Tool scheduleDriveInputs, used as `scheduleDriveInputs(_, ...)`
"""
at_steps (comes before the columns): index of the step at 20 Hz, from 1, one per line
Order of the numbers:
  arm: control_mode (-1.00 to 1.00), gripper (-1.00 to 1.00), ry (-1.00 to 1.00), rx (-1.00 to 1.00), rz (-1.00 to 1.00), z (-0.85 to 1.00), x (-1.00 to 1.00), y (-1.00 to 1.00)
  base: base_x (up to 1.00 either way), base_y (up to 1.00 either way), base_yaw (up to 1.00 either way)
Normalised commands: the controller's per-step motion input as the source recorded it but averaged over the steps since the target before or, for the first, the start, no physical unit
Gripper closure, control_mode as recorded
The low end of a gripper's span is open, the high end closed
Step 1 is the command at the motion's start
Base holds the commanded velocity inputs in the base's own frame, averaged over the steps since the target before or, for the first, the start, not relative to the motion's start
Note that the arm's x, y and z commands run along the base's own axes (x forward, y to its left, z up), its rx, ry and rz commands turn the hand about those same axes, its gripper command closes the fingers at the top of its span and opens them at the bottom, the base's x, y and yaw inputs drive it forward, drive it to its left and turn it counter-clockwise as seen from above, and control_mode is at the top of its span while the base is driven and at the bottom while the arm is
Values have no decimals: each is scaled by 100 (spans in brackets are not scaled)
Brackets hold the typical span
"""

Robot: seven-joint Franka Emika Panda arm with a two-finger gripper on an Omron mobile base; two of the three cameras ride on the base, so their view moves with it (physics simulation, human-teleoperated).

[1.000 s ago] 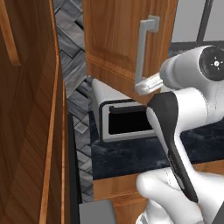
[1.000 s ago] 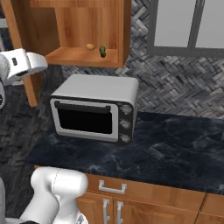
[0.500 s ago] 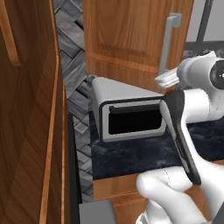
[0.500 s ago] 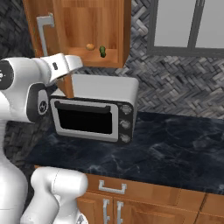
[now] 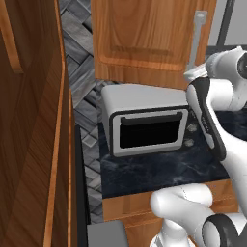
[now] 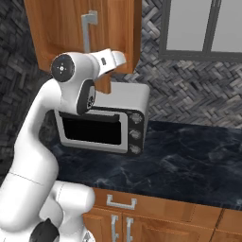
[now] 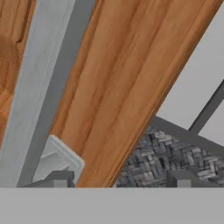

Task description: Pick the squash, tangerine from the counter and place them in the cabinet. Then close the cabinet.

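Observation:
The cabinet door [image 5: 144, 38] [image 6: 56, 28] is swung across the opening, its panelled face towards me. Its silver bar handle [image 5: 199, 36] [image 6: 88, 29] [image 7: 41, 87] runs down the door. My gripper [image 5: 192, 75] [image 6: 122, 58] [image 7: 118, 181] is pressed close against the door's lower part beside the handle. It is open, its fingertips [image 7: 59, 178] wide apart and gripping nothing. The handle's foot lies just by the left tip. The squash and the tangerine are hidden behind the door. The dark marbled counter [image 5: 159, 169] [image 6: 189, 156] lies below.
A silver toaster oven [image 5: 144, 128] [image 6: 101, 127] stands on the counter right under the cabinet. A glass-fronted wall cabinet [image 6: 203, 26] hangs to the right. A tall plain wooden panel [image 5: 29, 144] fills the left. Herringbone tiles back the counter.
The cabinet door has swung round across the opening, and my hand has travelled with it. The shelf with the orange fruit and the green vegetable is now covered.

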Motion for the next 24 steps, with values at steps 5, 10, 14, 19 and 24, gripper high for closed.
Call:
scheduleDriveInputs(5,-100,-100,0,0,0,-13,100,-30,0,0,0)
scheduleDriveInputs(10,-100,-100,0,0,0,-24,100,-16,0,0,0)
scheduleDriveInputs(14,-100,-100,0,0,0,-42,100,-6,0,0,0)
scheduleDriveInputs(19,-100,-100,-2,-1,0,-62,100,0,0,0,0)
scheduleDriveInputs(24,-100,-100,-5,-1,0,-60,96,0,0,0,0)
